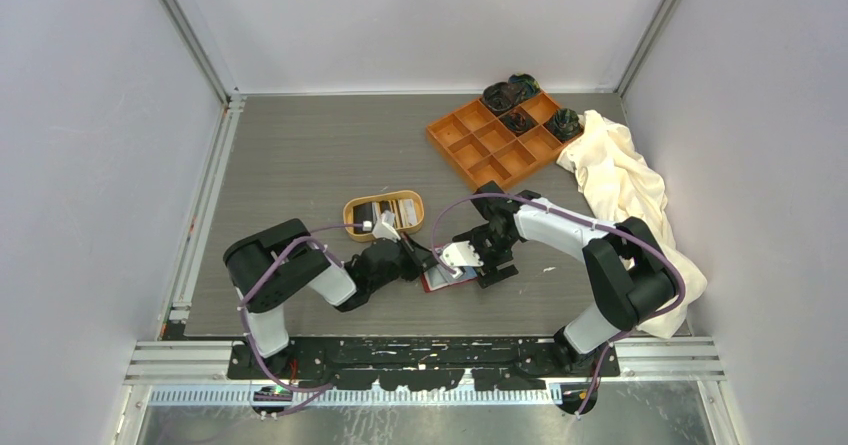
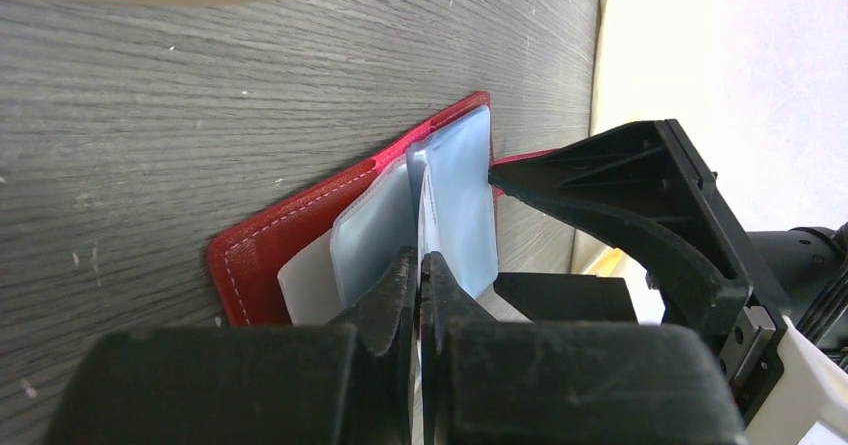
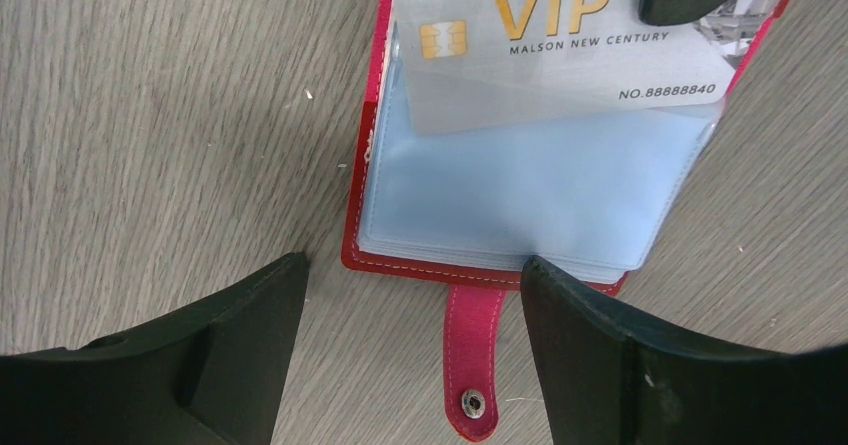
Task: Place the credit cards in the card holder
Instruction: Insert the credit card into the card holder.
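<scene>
The red card holder [image 1: 441, 281] lies open on the table, with its blue sleeves [image 3: 510, 190] up and its snap tab [image 3: 470, 350] flat. My left gripper [image 1: 424, 261] is shut on a white-grey VIP credit card [image 3: 560, 50], seen edge-on in the left wrist view [image 2: 424, 200]. The card's lower edge is in a sleeve of the holder [image 2: 262, 255]. My right gripper [image 3: 412, 263] is open over the holder's tab edge, and one finger [image 3: 600, 325] is at that edge. Other credit cards [image 1: 384, 211] lie in the oval dish.
The oval tan dish [image 1: 352, 217] sits just behind my left gripper. An orange twelve-compartment tray [image 1: 478, 143] with dark items in its back cells stands at the back right. A cream cloth [image 1: 622, 180] lies along the right side.
</scene>
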Controlling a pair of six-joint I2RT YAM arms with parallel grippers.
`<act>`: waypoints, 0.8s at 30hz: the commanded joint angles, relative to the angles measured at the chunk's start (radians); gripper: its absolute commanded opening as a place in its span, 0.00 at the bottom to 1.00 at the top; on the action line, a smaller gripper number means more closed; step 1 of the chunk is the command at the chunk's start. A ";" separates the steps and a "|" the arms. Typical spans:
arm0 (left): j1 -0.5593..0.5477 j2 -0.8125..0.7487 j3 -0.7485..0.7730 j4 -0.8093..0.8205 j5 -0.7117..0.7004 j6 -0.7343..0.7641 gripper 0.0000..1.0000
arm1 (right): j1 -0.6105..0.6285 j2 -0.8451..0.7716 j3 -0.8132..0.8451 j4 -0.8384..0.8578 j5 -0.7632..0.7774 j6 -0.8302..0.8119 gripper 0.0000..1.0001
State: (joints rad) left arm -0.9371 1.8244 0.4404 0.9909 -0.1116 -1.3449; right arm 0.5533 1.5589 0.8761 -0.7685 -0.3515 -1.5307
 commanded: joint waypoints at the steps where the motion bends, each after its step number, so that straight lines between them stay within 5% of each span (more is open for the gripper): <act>1: -0.005 0.008 0.022 -0.070 -0.002 0.015 0.00 | 0.009 0.004 0.031 -0.024 -0.009 -0.005 0.83; 24: 0.008 0.039 0.047 -0.086 0.048 0.007 0.01 | 0.018 0.001 0.032 -0.024 -0.004 -0.003 0.83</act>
State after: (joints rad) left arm -0.9352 1.8549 0.4938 0.9531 -0.0772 -1.3552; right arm 0.5613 1.5589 0.8772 -0.7715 -0.3386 -1.5307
